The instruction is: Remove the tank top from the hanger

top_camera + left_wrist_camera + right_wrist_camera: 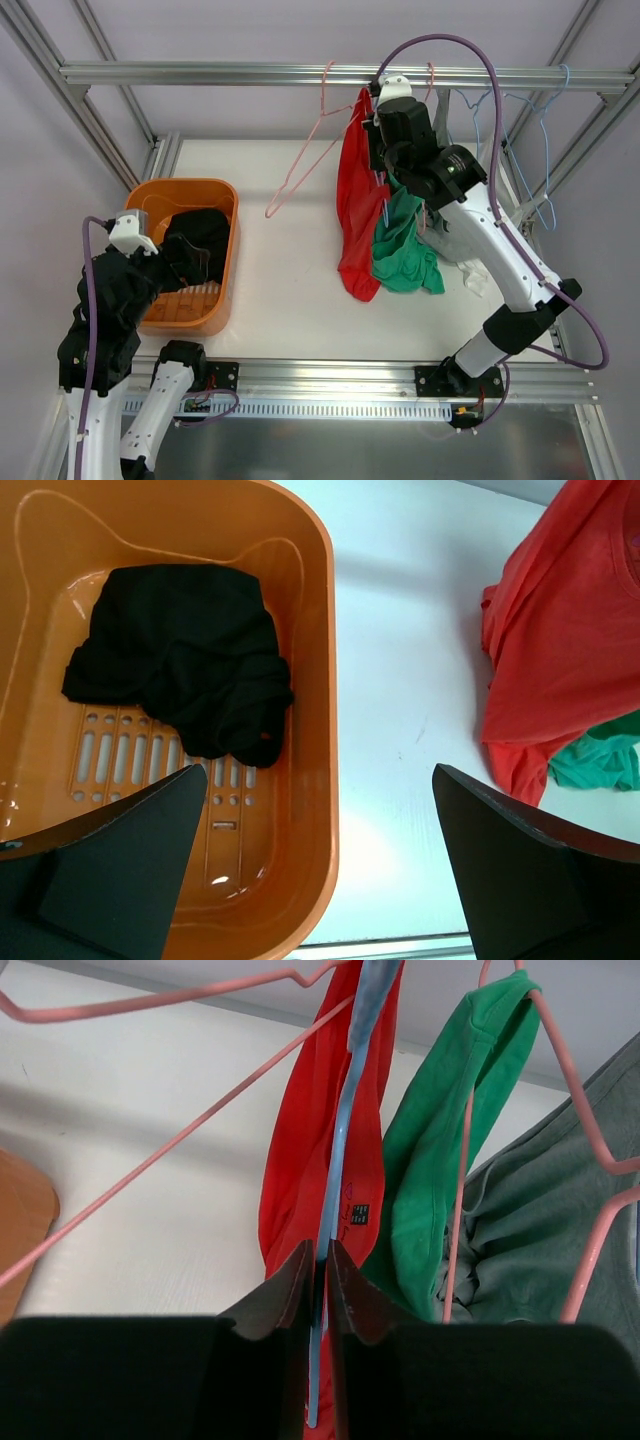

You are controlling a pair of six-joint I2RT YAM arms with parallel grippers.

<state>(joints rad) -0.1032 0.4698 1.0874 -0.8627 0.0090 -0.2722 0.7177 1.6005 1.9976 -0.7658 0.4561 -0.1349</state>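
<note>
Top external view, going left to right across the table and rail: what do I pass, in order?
orange basket → empty pink hanger → red tank top → green garment → empty blue hangers

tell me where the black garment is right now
In the top view the black garment lies bunched in the orange basket on the table's left side, just ahead of the left gripper, well left of the hanging red tank top.
</note>
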